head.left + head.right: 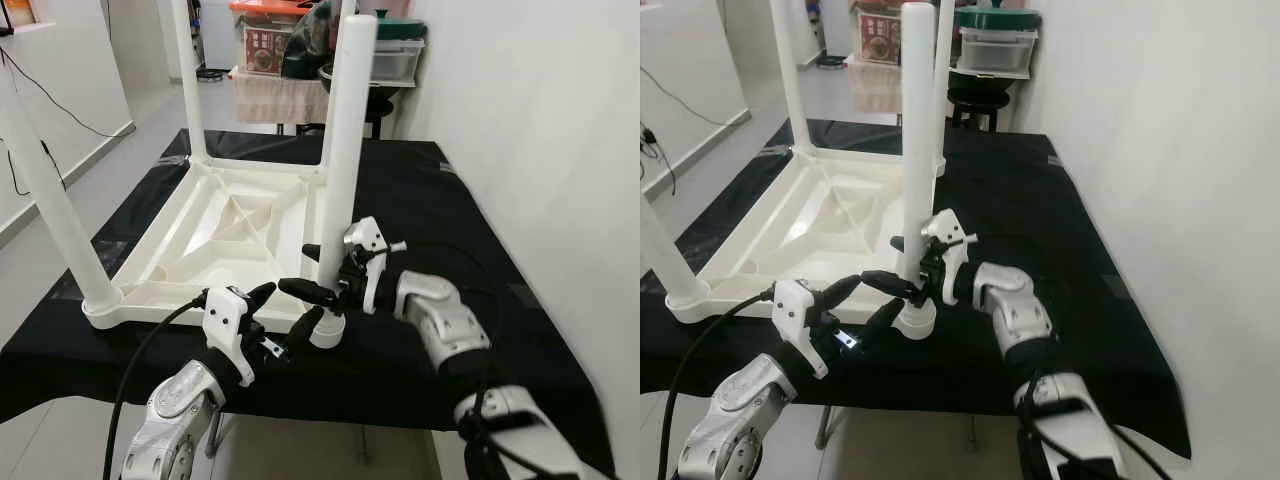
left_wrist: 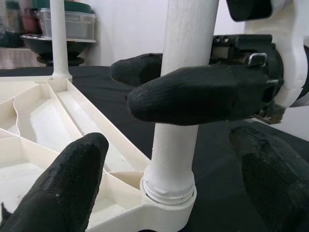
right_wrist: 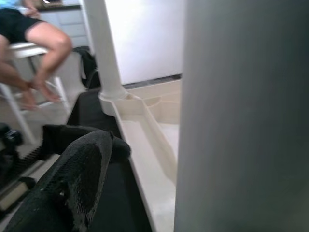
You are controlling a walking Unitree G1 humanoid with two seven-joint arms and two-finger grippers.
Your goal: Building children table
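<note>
The children's table top lies upside down on a desk covered in black cloth. Three white legs stand up from its corners: one at the near left, one at the far left, one at the far right behind the front leg. The fourth leg stands upright in the near right corner socket, at the front edge of the desk.

The step in hand appears to be seating this fourth leg.

1. The right gripper has its jaws open around the leg low down, just above the socket. Keep the leg vertical.
2. The left gripper sits just in front of the socket with its jaws spread wide and holding nothing. In the left wrist view a ring of the leg's end shows above the socket rim, so the leg may not be fully home.
3. Press or turn along the leg's own axis. Side load could tilt it or drag the table top off the near edge.
4. Use the left gripper to steady the corner if the table top shifts.

Containers: beyond the desk stand a clear tub with a green lid and a box with an orange lid. Their contents cannot be made out.
</note>
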